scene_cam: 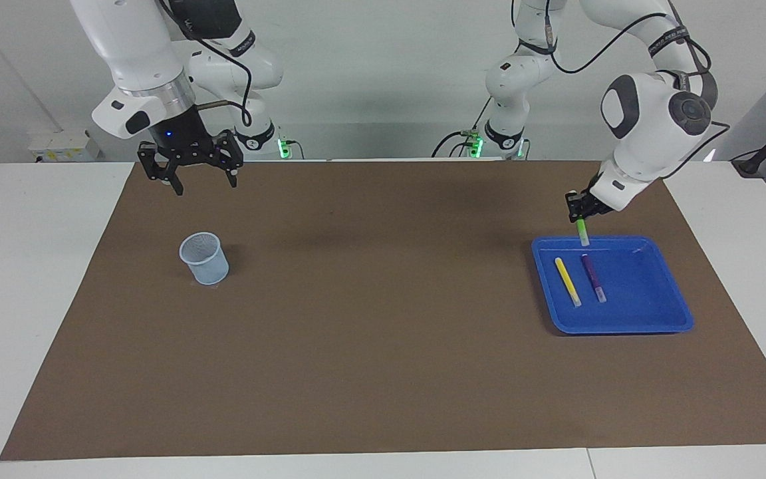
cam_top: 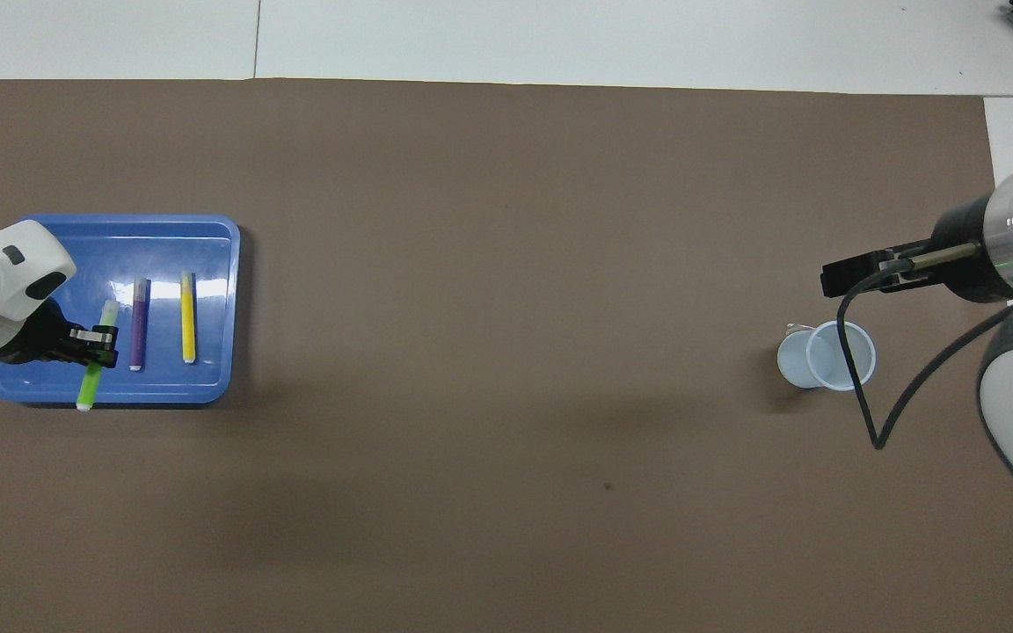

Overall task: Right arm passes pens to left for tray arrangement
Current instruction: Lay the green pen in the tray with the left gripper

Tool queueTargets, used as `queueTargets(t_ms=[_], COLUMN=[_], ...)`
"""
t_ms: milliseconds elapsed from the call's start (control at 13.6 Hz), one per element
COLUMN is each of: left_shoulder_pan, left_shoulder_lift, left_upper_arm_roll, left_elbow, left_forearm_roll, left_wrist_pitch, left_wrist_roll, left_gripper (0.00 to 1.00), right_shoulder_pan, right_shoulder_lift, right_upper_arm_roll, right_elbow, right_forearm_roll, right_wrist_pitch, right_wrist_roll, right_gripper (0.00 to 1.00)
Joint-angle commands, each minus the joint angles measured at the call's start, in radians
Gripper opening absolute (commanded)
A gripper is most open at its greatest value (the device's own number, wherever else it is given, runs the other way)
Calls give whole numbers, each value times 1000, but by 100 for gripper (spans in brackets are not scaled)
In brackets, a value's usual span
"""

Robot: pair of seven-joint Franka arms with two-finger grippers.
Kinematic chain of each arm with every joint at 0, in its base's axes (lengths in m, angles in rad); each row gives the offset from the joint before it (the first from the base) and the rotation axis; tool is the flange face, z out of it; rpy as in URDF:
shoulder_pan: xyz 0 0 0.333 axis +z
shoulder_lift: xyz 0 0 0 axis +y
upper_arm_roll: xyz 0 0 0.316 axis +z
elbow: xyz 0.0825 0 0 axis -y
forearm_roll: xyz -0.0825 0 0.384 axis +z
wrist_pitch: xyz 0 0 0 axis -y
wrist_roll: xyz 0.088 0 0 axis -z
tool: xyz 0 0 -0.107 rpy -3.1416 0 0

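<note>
The blue tray [scene_cam: 655, 319] [cam_top: 216, 264] lies toward the left arm's end of the table. The yellow pen [scene_cam: 567, 281] [cam_top: 187, 316] and the purple pen [scene_cam: 593, 277] [cam_top: 138, 323] lie side by side in it. My left gripper [scene_cam: 579, 207] [cam_top: 98, 345] is shut on the green pen [scene_cam: 582, 233] [cam_top: 91, 378] and holds it tilted over the tray's edge nearer to the robots, its tip low. My right gripper [scene_cam: 205, 178] [cam_top: 841, 280], with its blue light, is open and empty, raised over the mat by the cup.
A small pale blue mesh cup [scene_cam: 205, 258] [cam_top: 832, 355] stands on the brown mat [scene_cam: 370, 319] toward the right arm's end. White table [scene_cam: 17, 279] borders the mat. A black cable [cam_top: 858, 396] hangs from the right arm over the cup.
</note>
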Motion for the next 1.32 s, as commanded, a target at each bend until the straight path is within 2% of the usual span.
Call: queueTargets(t_ms=[0, 368, 588, 956, 1250], left_shoulder_pan=[48, 81, 82, 84, 81], left_shoulder_lift=[63, 216, 268, 321, 331], left_upper_arm_roll=[-11, 9, 28, 49, 49], left_elbow=[-6, 17, 18, 15, 5], left_forearm_roll=[75, 206, 207, 210, 238], left_wrist_pitch=[86, 249, 319, 408, 460], left_wrist_roll=[45, 43, 36, 28, 14], left_gripper=[0, 0, 0, 0, 0], right_shoulder_pan=[11, 10, 7, 0, -1], right_shoulder_lift=[2, -11, -13, -1, -7], right_upper_arm_roll=[-16, -18, -39, -61, -82], right_elbow=[-8, -30, -31, -10, 27], right_forearm_roll=[-24, -11, -11, -51, -65], right_wrist_pitch=[-16, -19, -27, -28, -102], right_wrist_roll=[-20, -9, -7, -10, -10], right_gripper=[100, 100, 100, 100, 100])
